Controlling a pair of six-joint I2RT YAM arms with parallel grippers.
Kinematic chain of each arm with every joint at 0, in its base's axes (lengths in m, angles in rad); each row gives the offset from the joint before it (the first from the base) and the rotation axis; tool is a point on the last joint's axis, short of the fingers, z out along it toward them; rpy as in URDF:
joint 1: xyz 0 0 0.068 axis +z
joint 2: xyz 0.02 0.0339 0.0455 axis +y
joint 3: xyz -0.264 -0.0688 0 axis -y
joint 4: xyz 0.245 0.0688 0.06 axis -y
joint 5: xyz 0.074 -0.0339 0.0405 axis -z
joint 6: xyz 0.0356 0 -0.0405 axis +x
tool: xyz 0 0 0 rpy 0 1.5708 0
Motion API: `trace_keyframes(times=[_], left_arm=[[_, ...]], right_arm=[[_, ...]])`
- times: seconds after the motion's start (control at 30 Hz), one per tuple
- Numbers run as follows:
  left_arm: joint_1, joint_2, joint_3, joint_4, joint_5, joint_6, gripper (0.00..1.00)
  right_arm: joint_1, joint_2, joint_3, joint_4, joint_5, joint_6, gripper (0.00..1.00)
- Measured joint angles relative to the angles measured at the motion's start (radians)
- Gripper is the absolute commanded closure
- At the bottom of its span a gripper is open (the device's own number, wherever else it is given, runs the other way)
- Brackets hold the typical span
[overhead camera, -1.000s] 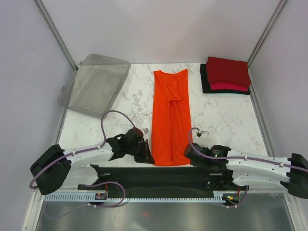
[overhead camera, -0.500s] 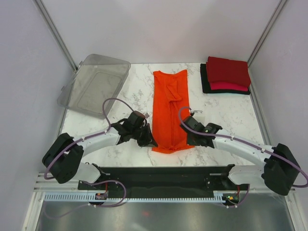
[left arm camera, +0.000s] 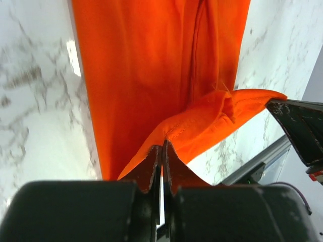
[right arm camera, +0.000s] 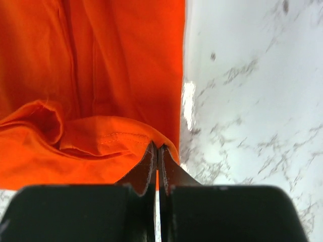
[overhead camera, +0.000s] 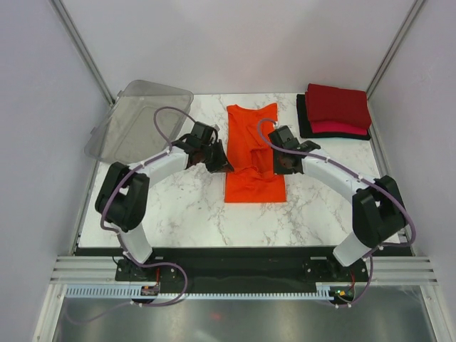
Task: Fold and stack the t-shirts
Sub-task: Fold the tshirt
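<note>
The bright orange t-shirt (overhead camera: pixel 253 146) lies as a long strip on the table's middle, its near end lifted and carried over itself. My left gripper (overhead camera: pixel 221 164) is shut on the hem's left corner (left arm camera: pixel 166 136). My right gripper (overhead camera: pixel 283 165) is shut on the hem's right corner (right arm camera: pixel 151 143). Both hold the cloth above the shirt's middle. The orange shirt (left arm camera: pixel 146 65) fills the middle of the left wrist view, and it (right arm camera: pixel 91 65) fills the left of the right wrist view. A stack of folded shirts sits at the back right: dark red (overhead camera: pixel 338 105) on top, pinkish-red (overhead camera: pixel 338 128) below, black (overhead camera: pixel 305 122) at the bottom.
A clear plastic bin (overhead camera: pixel 139 125) stands tilted at the back left. Metal frame posts rise at both back corners. The marble table (overhead camera: pixel 178 206) shows around the shirt. My right gripper's tip (left arm camera: pixel 298 126) shows in the left wrist view.
Both grippers have moved away from the near edge toward the back, carrying the orange shirt's near hem over the shirt. The visible strip has become shorter, with a fold forming at its near end.
</note>
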Motion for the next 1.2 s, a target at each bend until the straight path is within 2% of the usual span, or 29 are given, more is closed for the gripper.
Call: trace_keyframes(times=[0.13, 0.33, 0.9, 1.13, 1.2], left_arm=[[0.027, 0.105, 0.103, -0.012, 0.003, 0.034, 0.98], [0.052, 0.18, 0.183, -0.031, -0.002, 0.055, 0.98], [0.138, 0.337, 0.405, -0.046, 0.011, 0.058, 0.98], [0.157, 0.435, 0.481, -0.048, 0.054, 0.059, 0.98], [0.163, 0.457, 0.499, -0.051, 0.059, 0.06, 0.92]], right_arm=[[-0.068, 0.084, 0.093, 0.01, -0.021, -0.059, 1.0], [-0.132, 0.186, 0.198, 0.021, -0.047, -0.118, 1.0], [-0.196, 0.339, 0.433, 0.035, -0.171, -0.177, 1.0], [-0.238, 0.421, 0.475, 0.036, -0.201, -0.187, 0.96], [-0.245, 0.443, 0.481, 0.036, -0.203, -0.19, 0.91]])
